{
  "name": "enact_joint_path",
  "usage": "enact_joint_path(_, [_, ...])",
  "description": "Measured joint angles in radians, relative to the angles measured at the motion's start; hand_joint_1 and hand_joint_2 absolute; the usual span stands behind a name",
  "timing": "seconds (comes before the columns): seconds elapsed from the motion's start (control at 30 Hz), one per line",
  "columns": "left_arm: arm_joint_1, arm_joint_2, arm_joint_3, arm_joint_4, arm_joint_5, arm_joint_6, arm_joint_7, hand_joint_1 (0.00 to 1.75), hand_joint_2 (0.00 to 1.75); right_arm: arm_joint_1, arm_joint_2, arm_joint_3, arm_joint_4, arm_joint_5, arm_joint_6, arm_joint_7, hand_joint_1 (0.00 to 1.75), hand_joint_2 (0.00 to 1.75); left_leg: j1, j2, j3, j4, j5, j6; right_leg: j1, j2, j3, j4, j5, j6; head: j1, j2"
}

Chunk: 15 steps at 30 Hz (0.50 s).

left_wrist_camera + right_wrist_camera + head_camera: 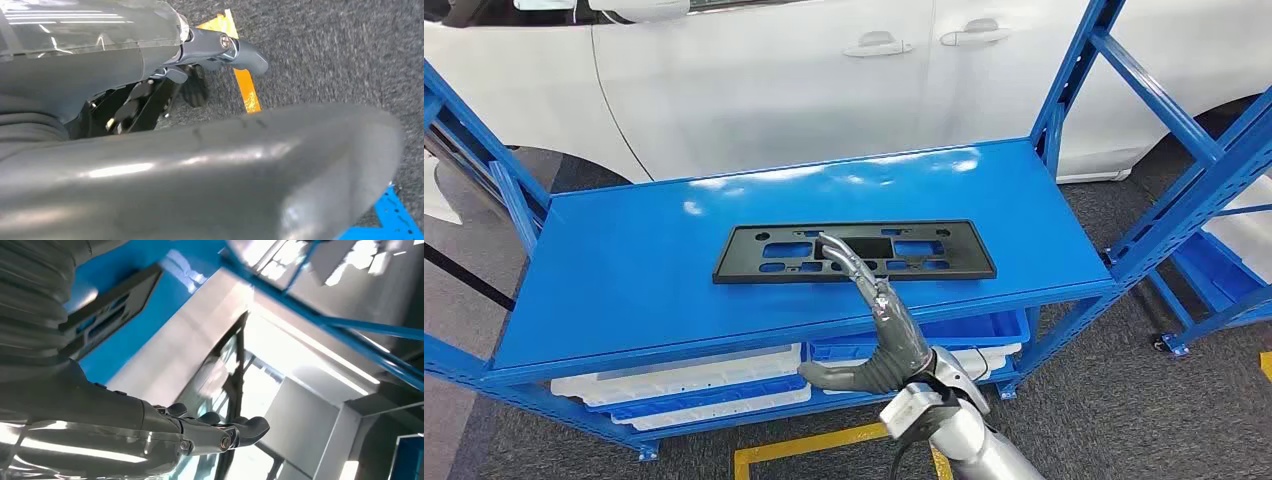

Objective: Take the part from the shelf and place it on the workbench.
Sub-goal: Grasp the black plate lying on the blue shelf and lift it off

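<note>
Your right hand (886, 335) reaches over the front edge of the blue shelf (624, 270), its fingers (849, 262) stretched out and spread above the middle of the black part (744, 255), holding nothing. The part lies flat on the shelf's top board, in front of the white car (774, 80). Your left hand (220, 50) hangs over grey carpet (325, 50) beside a yellow floor line (247, 90), and you can't tell how its fingers sit.

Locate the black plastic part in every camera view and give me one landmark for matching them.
Head view: the black part lies flat mid-shelf, the right hand reaching over its near edge.
Left wrist view: not in it; it shows floor and yellow tape.
Right wrist view: the part shows near the ribbed cover.
Shared landmark: the blue shelf top, in the head and right wrist views.
</note>
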Motion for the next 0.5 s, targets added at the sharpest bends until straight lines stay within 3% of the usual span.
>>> enact_joint_path(0.13, [-0.001,-0.001,-0.001,0.0,0.0,-0.005,-0.005,0.0,0.0,-0.023,0.001,0.039,0.064,0.125,-0.101,0.028,0.0,1.75,-0.009,-0.002,0.02,-0.048,0.003,0.013,0.005,0.0,-0.004,0.003,-0.001,0.014,0.0,0.0])
enact_joint_path(0.23, [-0.001,-0.004,-0.002,0.0,0.0,-0.006,-0.002,0.0,0.0,-0.048,0.009,0.088,0.13,0.208,-0.139,0.045,0.0,1.75,-0.003,-0.001,0.024,-0.057,0.007,0.029,0.004,0.0,-0.01,0.021,-0.018,0.029,0.0,0.0])
enact_joint_path(0.3, [-0.003,-0.006,-0.002,0.0,0.0,-0.007,0.002,0.0,0.0,-0.069,0.017,0.118,0.174,0.227,-0.142,0.049,0.0,1.75,0.0,0.002,0.027,-0.062,0.01,0.038,-0.001,-0.003,-0.051,0.113,-0.07,0.037,0.0,0.0])
enact_joint_path(0.37, [-0.004,-0.006,-0.002,0.0,0.0,-0.007,0.004,0.0,0.0,-0.081,0.021,0.14,0.21,0.231,-0.142,0.051,0.0,1.75,-0.001,0.002,0.026,-0.061,0.01,0.041,-0.004,-0.004,-0.119,0.25,-0.126,0.042,0.0,0.0])
enact_joint_path(0.4, [-0.003,-0.006,-0.002,0.0,0.0,-0.007,0.005,0.0,0.0,-0.083,0.022,0.147,0.225,0.231,-0.142,0.052,0.0,1.75,-0.001,0.002,0.026,-0.061,0.009,0.042,-0.005,-0.004,-0.141,0.29,-0.133,0.044,0.0,0.0])
enact_joint_path(0.43, [-0.002,-0.006,-0.002,0.0,0.0,-0.007,0.005,0.0,0.0,-0.085,0.023,0.154,0.238,0.232,-0.142,0.053,0.0,1.75,-0.001,0.001,0.026,-0.06,0.008,0.041,-0.006,-0.004,-0.145,0.291,-0.119,0.044,0.0,0.0])
enact_joint_path(0.5, [-0.002,-0.008,-0.002,0.0,0.0,-0.007,0.006,0.0,0.0,-0.092,0.027,0.161,0.254,0.233,-0.142,0.054,0.0,1.75,-0.001,0.0,0.03,-0.058,0.006,0.037,-0.008,-0.004,-0.095,0.179,-0.047,0.04,0.0,0.0])
